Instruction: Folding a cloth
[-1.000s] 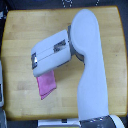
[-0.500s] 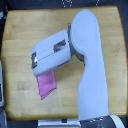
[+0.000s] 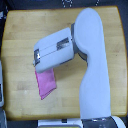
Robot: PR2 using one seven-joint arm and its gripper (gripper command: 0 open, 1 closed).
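On the pale wooden tabletop (image 3: pixel 20 35), toward the exterior view's left, the thin, flat, bright pink-magenta cloth (image 3: pixel 46 84) lies spread below the end of the arm, its upper edge tucked out of sight beneath the wrist housing. Directly above it sits the gripper (image 3: pixel 36 64), hidden under its white casing, so I cannot tell whether the fingers are spread or pressed together. Rightward, the bulky white robot arm (image 3: pixel 92 60) sweeps up and then down to the bottom edge.

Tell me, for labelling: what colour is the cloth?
Bright pink-magenta, plain, no pattern visible. The cloth shows in the exterior view, the only one.
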